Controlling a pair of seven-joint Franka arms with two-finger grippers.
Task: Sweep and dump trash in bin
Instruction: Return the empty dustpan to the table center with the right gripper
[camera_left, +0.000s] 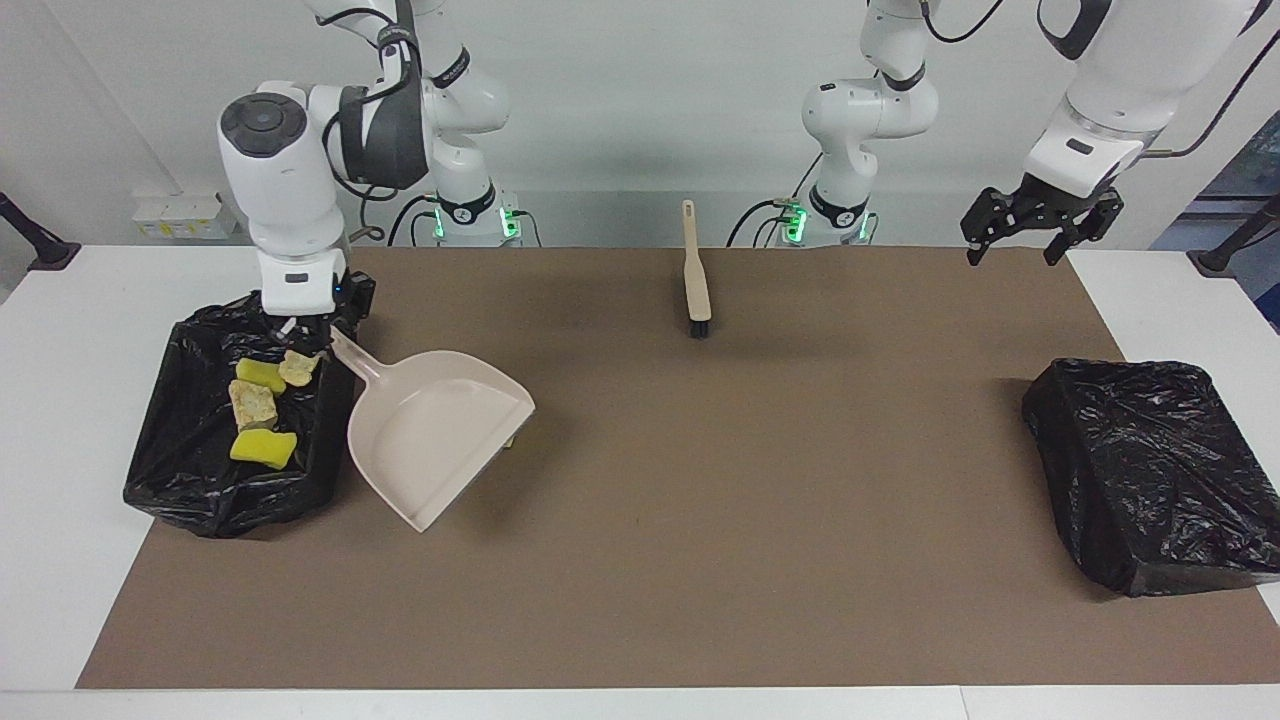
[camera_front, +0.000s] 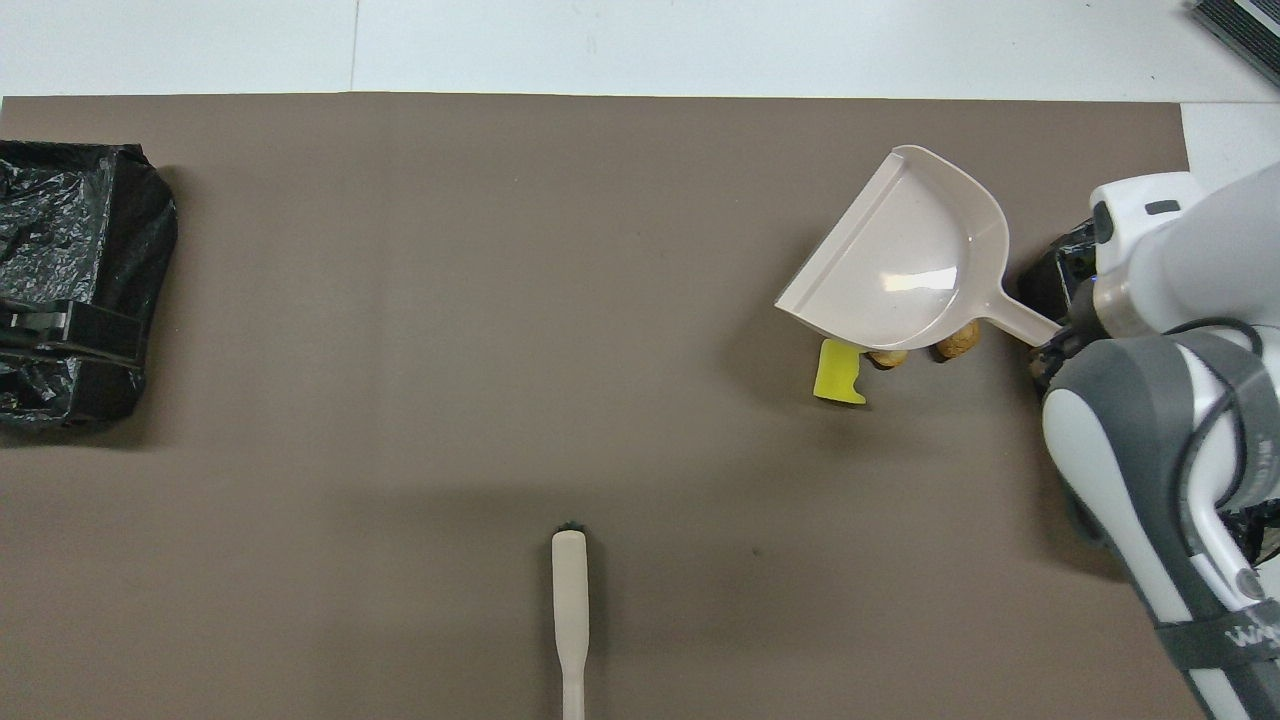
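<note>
Beige dustpan (camera_left: 437, 437) hangs tilted over the brown mat (camera_left: 700, 560), its handle clamped in the right pincer (camera_left: 318, 335) beside the bin (camera_left: 180, 470). Four trash pieces (camera_left: 262, 410) lie in that bin; a yellow wedge (camera_front: 838, 373) and two brown chunks (camera_front: 955, 343) on the mat are mostly covered by the pan. The brush (camera_left: 695, 275) lies nearer the robots, mid-desk. The left pincer (camera_left: 1038, 222) waits with fingers spread, holding nothing, over the mat's corner, near the second bin (camera_left: 1150, 475).

We see bright, even overhead light; soft shadows under the dustpan (camera_left: 430, 440), glare on its pan, both views sharp.
</note>
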